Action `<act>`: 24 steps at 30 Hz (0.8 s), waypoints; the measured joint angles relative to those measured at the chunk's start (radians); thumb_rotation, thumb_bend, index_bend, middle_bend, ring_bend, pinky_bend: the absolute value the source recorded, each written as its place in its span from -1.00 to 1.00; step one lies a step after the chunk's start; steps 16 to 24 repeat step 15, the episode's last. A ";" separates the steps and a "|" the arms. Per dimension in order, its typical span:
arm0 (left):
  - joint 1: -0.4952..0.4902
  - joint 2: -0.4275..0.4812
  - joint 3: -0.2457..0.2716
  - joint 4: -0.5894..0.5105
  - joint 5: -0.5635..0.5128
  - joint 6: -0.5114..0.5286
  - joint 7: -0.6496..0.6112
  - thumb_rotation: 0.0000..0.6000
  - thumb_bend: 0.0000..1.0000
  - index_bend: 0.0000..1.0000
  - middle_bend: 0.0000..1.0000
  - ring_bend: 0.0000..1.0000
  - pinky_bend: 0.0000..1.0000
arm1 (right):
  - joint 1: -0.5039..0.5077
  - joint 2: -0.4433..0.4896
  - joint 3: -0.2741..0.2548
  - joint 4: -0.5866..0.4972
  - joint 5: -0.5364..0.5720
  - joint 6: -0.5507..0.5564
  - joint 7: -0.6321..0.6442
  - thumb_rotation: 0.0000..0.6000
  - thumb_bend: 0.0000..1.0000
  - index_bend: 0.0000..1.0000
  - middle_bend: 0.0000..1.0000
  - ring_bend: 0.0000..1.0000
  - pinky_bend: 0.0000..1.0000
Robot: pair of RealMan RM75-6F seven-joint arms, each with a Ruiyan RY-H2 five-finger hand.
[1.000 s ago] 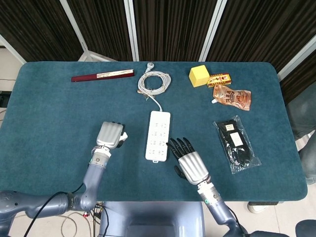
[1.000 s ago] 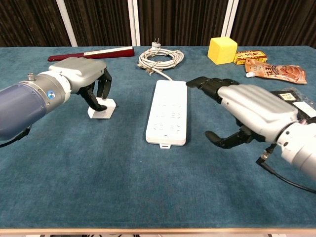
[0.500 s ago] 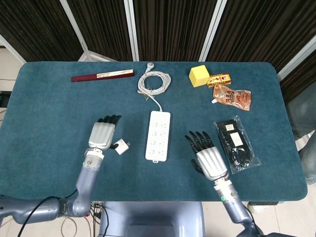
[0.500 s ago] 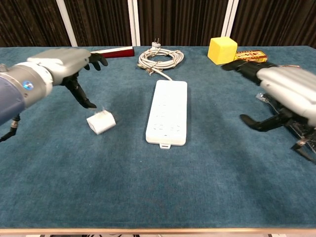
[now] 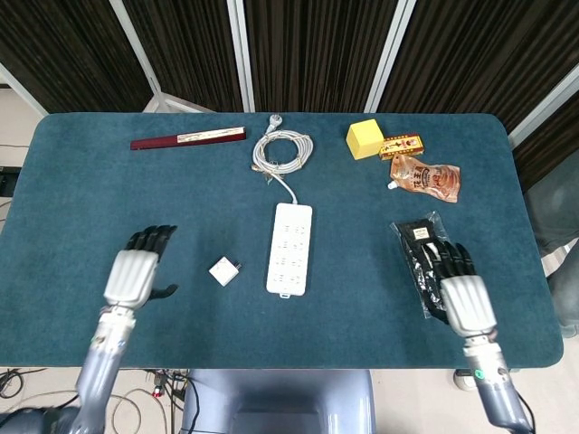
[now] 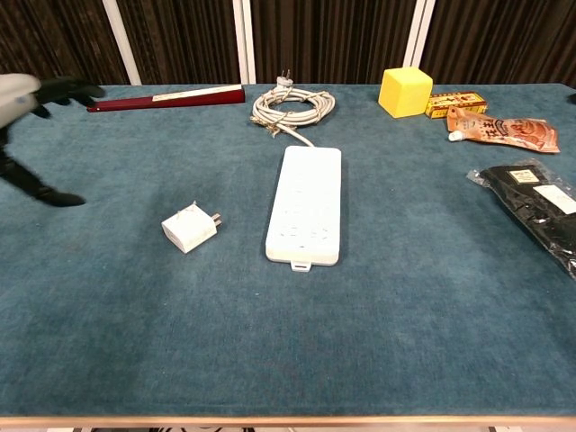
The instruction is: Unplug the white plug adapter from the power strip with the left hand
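Observation:
The white plug adapter (image 5: 223, 270) (image 6: 189, 230) lies on its side on the blue tabletop, prongs out, a short way left of the white power strip (image 5: 289, 248) (image 6: 305, 214). No plug sits in the strip's sockets. My left hand (image 5: 137, 271) (image 6: 31, 126) hovers open well left of the adapter, fingers spread, holding nothing. My right hand (image 5: 458, 291) is open at the front right, over the lower end of a black packet (image 5: 427, 254) (image 6: 537, 210). The chest view shows only the left hand's edge.
The strip's coiled white cable (image 5: 282, 149) (image 6: 290, 106) lies behind it. A dark red flat box (image 5: 187, 138) (image 6: 166, 97) sits at the back left. A yellow cube (image 5: 364, 138) (image 6: 405, 91), a small orange box (image 5: 402, 145) and an orange pouch (image 5: 426, 175) are at the back right.
My left hand let go of the adapter, which tipped onto its side, and drew back to the left and toward me. My right hand pulled away from the strip to the front right.

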 measured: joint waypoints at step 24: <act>0.315 0.067 0.205 0.141 0.298 0.245 -0.184 1.00 -0.99 -1.00 -1.00 -1.00 -0.91 | -0.142 0.041 -0.061 0.114 -0.057 0.135 0.136 1.00 -0.04 -1.00 -1.00 -1.00 -1.00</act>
